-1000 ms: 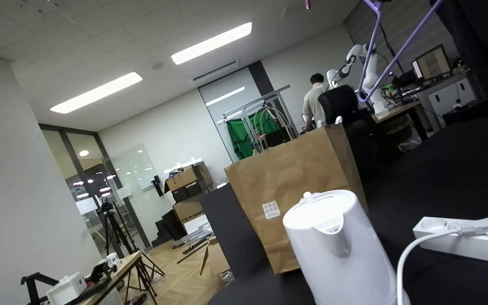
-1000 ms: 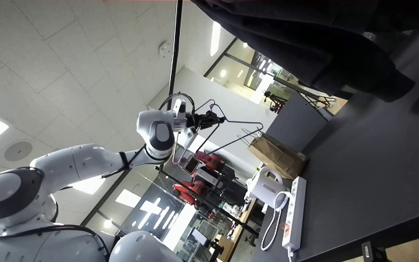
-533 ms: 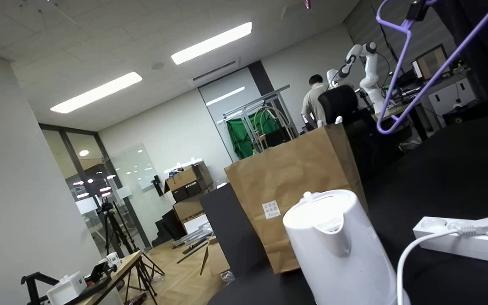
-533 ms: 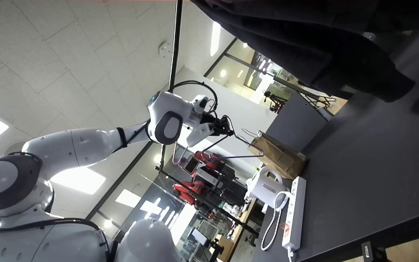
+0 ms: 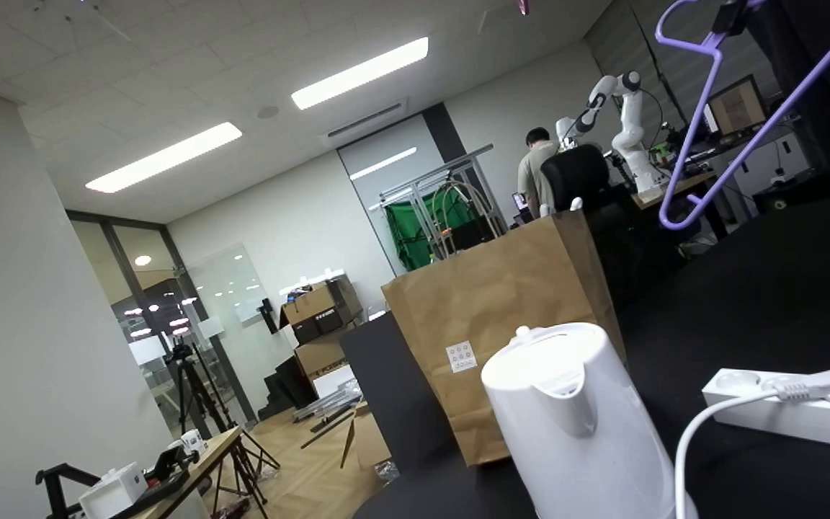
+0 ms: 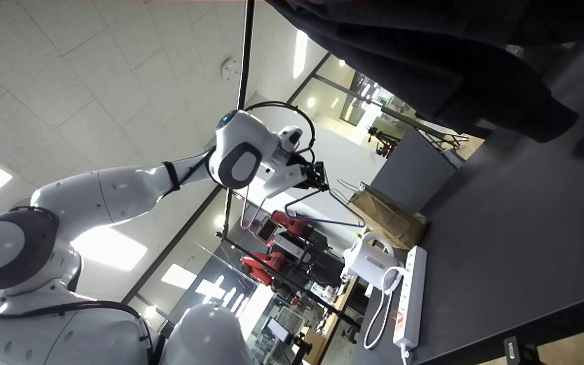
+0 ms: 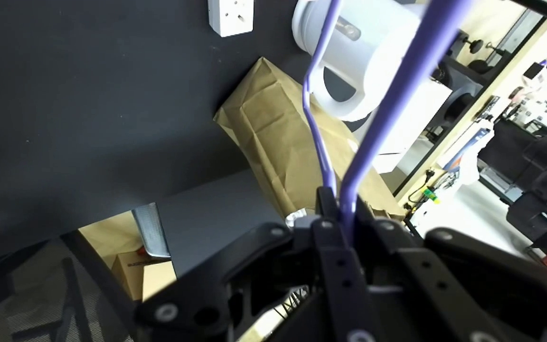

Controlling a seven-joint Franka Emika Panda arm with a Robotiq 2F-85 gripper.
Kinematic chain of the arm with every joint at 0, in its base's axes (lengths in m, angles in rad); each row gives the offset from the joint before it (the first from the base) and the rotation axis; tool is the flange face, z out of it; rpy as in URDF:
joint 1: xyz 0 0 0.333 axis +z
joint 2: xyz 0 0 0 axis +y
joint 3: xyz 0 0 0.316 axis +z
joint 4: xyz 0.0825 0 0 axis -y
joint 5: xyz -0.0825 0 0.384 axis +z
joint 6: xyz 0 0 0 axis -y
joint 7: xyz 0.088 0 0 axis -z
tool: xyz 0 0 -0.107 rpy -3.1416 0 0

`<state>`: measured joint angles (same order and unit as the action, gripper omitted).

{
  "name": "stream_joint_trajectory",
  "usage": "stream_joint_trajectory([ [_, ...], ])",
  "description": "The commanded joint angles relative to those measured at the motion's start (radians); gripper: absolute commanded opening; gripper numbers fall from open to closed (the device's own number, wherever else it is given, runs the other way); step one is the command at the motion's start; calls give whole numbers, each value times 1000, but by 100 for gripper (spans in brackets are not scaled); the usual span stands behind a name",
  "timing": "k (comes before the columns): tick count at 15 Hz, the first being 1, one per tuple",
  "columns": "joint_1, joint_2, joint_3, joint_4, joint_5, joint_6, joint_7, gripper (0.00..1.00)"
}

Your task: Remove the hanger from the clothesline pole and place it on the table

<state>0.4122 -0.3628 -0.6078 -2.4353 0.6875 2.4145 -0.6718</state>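
Plainly, we find the hanger up in the air, apart from the tabletop: a thin purple frame, smooth and faintly glossy. In the wrist view we see two of its lengths, a thick, near one that blurs toward the top edge and a slimmer one with a kink partway along. In an exterior view its lower corner rounds off beside a short, inward-turned spur, and the colour is a clear lilac. In an exterior view where the black pole also shows, we see the frame tilted, darker and nearly blue, clear of that pole.

The gripper has the hanger clenched between its fingers, though we cannot tell exactly which part it pinches. Behind it we follow the white robot arm.

Under all this spreads the dark table. On it we see a brown paper bag, a white kettle just beside it, and a white power strip with a white cable plugged in. Farther off, we notice a person with their back to us.
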Motion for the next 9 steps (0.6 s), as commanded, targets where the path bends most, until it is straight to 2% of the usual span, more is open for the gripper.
stream_joint_trajectory([
  [1, -107, 30, 98, 8, 56, -29, -37, 8],
  [7, -108, 31, 98, 9, 56, -29, -37, 8],
  [8, -108, 31, 98, 9, 56, -29, -37, 2],
  [9, -125, 41, 105, 12, 60, -46, -51, 2],
])
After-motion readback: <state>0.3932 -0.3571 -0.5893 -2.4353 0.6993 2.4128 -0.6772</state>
